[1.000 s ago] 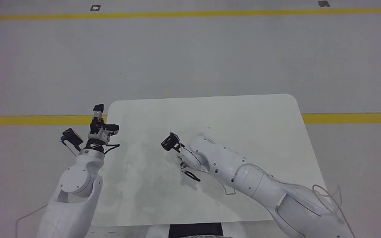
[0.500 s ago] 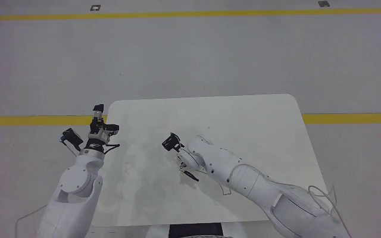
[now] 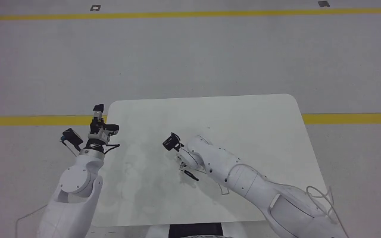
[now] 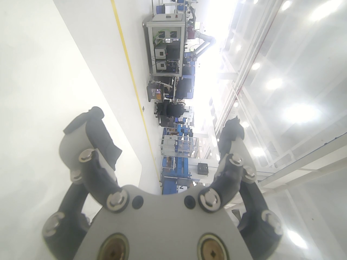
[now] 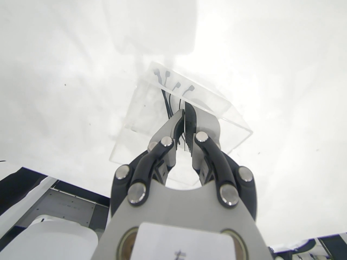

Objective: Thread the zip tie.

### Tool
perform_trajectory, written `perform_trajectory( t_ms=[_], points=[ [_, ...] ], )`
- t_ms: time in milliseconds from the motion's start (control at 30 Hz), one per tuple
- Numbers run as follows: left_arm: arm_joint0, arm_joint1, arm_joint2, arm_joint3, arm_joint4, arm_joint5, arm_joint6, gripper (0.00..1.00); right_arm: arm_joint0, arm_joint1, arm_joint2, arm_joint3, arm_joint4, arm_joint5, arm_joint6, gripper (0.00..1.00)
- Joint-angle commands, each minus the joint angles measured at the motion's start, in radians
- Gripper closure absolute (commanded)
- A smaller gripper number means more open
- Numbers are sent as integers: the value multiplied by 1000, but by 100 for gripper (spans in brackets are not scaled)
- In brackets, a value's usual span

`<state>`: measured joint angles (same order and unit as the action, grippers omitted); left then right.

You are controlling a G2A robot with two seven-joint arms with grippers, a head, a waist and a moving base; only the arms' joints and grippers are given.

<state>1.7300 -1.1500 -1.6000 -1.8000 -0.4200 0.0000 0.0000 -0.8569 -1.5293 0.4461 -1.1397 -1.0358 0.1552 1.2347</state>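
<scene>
My right end effector (image 5: 184, 113) is pinched together on a thin black zip tie (image 5: 185, 143) inside a clear, square plastic box (image 5: 233, 120) on the smooth white bench (image 5: 67, 55), toward its front edge. My left end effector (image 4: 164, 119) hangs spread apart at the left edge.

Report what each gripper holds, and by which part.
Right gripper: jaws shut on a zip tie in the clear tray, on its strap, away from the head. Left gripper: open, empty.

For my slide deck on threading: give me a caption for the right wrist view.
Right tool shut on a black zip tie inside a clear box on the white table.
</scene>
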Motion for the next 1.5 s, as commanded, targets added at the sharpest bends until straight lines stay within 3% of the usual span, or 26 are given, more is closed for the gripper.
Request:
perform_trajectory(
  t_ms=[0, 867, 1467],
  points=[
    [0, 0, 0, 0, 0, 0, 0, 0, -1, -2, 4, 3, -4, -2, 0, 92],
    [0, 0, 0, 0, 0, 0, 0, 0, -39, -9, 66, -47, -70, -11, 47, 86],
    [0, 0, 0, 0, 0, 0, 0, 0, -60, -20, 94, -23, -97, -35, 29, 86]
  ],
)
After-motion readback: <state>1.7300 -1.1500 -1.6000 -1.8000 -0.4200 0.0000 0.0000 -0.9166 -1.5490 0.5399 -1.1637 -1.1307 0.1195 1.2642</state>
